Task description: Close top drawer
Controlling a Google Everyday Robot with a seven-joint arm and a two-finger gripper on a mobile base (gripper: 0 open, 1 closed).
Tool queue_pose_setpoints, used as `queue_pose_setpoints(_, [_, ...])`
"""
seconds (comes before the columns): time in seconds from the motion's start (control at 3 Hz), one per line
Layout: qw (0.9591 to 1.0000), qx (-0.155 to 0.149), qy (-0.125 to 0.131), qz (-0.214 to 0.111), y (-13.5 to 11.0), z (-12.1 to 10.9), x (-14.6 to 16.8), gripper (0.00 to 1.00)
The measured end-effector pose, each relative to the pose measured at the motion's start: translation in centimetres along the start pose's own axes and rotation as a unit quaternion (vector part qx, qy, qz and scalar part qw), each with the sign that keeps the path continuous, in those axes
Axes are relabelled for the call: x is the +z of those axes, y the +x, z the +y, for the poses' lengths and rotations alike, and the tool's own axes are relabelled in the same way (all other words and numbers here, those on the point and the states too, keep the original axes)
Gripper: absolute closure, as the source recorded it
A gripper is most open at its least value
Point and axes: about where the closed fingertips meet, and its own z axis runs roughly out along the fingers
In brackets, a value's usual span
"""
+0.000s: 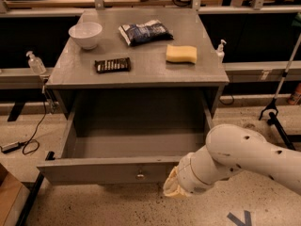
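Observation:
The top drawer point(94, 171) of the grey cabinet stands pulled far out toward me, and its inside is empty. Its long flat front panel has a small metal knob point(140, 175) at the centre. My white arm point(235, 157) comes in from the lower right. My gripper point(170, 187) is at the end of its beige cuff, low against the front panel just right of the knob. The arm hides most of the gripper.
On the cabinet top point(141, 74) are a white bowl point(85, 34), a dark snack bag point(145, 32), a yellow sponge point(181, 53) and a dark bar point(112, 65). Sanitiser bottles stand at the left point(35, 62) and right point(219, 50). A black stand foot point(273, 114) is at right, and a cable point(28, 142) lies on the floor at left.

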Motion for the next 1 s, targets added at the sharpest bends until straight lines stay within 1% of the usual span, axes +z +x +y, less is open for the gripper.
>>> queue_pose_setpoints(0.33, [0.9993,-0.002,0.038,-0.008,-0.3,-2.9,0.5,1.0])
queue_pose_setpoints(0.67, [0.9982,-0.012,0.058,-0.013,-0.4,-4.9,1.0,1.0])
queue_pose_setpoints(1.0, [0.9957,-0.034,0.08,-0.033,-1.7,-9.2,1.9,1.0])
